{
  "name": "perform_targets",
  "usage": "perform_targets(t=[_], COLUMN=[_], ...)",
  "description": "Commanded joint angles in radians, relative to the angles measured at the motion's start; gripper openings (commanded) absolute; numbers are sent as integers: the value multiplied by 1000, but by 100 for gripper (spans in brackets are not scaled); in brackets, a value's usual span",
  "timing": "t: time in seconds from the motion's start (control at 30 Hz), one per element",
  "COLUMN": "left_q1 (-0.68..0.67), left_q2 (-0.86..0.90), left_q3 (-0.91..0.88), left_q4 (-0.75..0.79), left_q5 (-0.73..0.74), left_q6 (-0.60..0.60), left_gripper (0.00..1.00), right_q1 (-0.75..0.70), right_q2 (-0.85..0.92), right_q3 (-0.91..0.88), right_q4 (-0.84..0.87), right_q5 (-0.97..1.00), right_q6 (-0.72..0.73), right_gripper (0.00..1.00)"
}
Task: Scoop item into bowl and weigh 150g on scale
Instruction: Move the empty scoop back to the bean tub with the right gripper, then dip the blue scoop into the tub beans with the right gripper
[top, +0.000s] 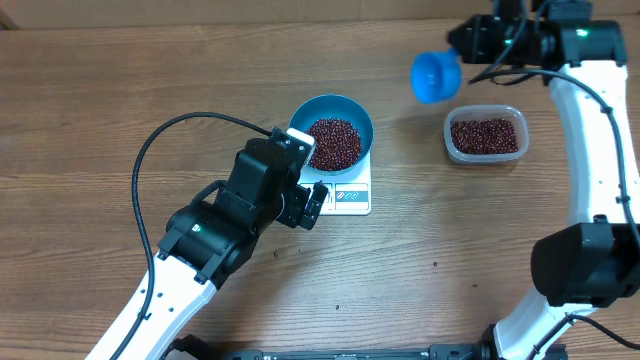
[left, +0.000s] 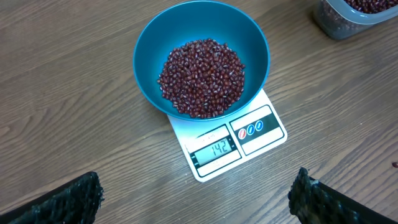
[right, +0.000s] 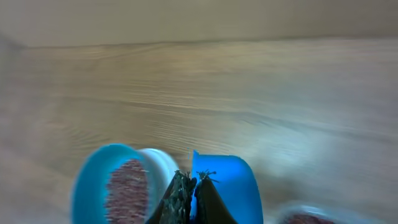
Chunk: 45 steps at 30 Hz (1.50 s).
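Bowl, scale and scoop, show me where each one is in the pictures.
bowl (left: 148, 53): left wrist view, bare inner wall, left side.
scale (left: 214, 149): left wrist view, on its display.
scoop (top: 435, 76): overhead view, middle of its blue cup.

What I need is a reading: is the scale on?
On: the scale shows lit digits reading 142, with the bowl of beans sitting on it.

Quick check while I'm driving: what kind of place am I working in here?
Probably a robot test bench: wood-grain table, scale under a blue bowl of beans, a cabled robot arm.
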Motion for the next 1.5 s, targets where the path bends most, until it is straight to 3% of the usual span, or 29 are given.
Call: perform_targets(t=[0.0, 0.17, 0.4, 1.2, 1.47], left_q1=[0, 0, 0, 0, 0], left_q2=[8, 8, 8, 8, 8], left_q3=[-6, -6, -6, -6, -6], left_q4=[3, 3, 3, 3, 3], left_q5=[-10, -10, -10, -10, -10], left_q6=[-6, -6, -6, -6, -6], left_gripper=[99, 100, 100, 100, 99], right_q1=[-28, -42, -42, -42, -42], right_q2=[-39, -39, -39, -37, -37], right_q3=[34, 33, 0, -421, -451], right_q4=[-39, -120, -142, 272, 284], right_q5=[170, 340, 425, 446, 368], right_q6=[19, 18, 18, 7, 8], right_gripper=[4, 4, 4, 4, 4])
